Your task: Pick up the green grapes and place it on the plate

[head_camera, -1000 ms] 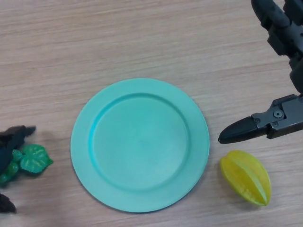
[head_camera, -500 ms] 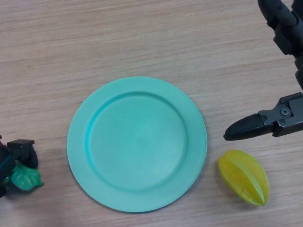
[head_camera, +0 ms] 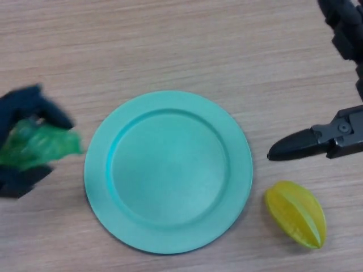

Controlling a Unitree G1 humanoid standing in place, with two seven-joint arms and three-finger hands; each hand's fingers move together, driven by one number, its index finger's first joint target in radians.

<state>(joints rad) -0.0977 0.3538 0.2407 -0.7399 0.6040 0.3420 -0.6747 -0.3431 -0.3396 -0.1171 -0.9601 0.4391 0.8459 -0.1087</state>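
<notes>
The green grapes (head_camera: 39, 148) hang above the table at the left edge of the head view, with my left hand (head_camera: 25, 107) curled round them. A teal plate (head_camera: 168, 170) lies in the middle of the wooden table, just right of the grapes. My right hand (head_camera: 317, 141) shows at the right edge, fingers straight and holding nothing, above the yellow fruit.
A yellow star fruit (head_camera: 295, 213) lies on the table at the lower right, close to the plate's rim. Bare wooden tabletop (head_camera: 170, 39) stretches behind the plate.
My left hand closed on the grapes and has lifted them up and to the right, toward the plate's left rim. The right hand has barely shifted.
</notes>
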